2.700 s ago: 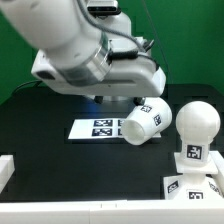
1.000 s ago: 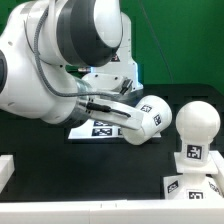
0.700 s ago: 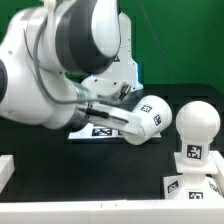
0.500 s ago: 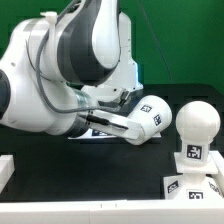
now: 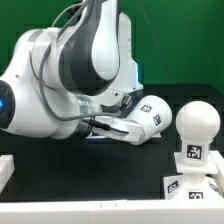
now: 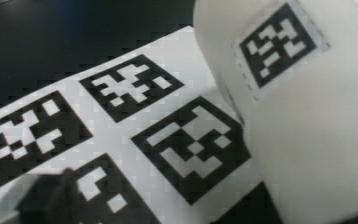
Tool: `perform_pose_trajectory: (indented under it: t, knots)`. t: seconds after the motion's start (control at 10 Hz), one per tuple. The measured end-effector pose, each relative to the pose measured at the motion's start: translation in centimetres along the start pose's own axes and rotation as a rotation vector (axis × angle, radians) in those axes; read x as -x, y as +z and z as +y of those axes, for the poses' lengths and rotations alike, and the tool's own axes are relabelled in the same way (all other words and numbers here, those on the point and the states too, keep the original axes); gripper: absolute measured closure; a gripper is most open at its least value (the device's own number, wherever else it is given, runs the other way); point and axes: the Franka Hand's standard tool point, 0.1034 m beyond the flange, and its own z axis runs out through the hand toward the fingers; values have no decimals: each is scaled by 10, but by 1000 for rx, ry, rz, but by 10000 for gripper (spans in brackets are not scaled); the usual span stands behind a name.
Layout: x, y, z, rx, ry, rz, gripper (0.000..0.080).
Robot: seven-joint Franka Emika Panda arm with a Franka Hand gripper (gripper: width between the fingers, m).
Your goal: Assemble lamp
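The white cone shade [image 5: 147,117] lies on its side on the black table, its narrow end toward the exterior view's left. My gripper [image 5: 118,125] reaches low to the shade's narrow end, and its fingers are in view. In the wrist view the shade's tagged wall [image 6: 297,90] fills one side, very close, over the marker board [image 6: 131,120]. A dark blurred shape [image 6: 48,196] at the frame's edge may be a finger; the jaws stand wide open. The round bulb [image 5: 196,121] stands upright on the square base [image 5: 191,183] at the exterior view's right.
The big white arm [image 5: 60,85] covers the exterior view's left and middle and hides most of the marker board. A white ledge [image 5: 6,172] runs along the near edge. A green wall stands behind the table.
The arm has swung and tilted down toward the shade's narrow end, its body now covering the marker board. The shade, bulb and base have stayed in place.
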Motion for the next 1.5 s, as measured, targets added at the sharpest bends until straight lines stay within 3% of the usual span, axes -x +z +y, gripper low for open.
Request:
perform_pose_trajectory:
  t: [0.1,0.3,0.4,0.5,0.6,1.0,1.4,1.5]
  knots:
    - [0,0,0,0,0,0,262]
    - [0,0,0,0,0,0,579]
    - [0,0,0,0,0,0,579]
    - [0,0,0,0,0,0,740]
    - [0,0,0,0,0,0,774]
    - [1,-2,-2,0,1,1,774]
    - [29,-38,-20,-6,-64,44,774]
    - [42,-51,-25,10,-100,75,774]
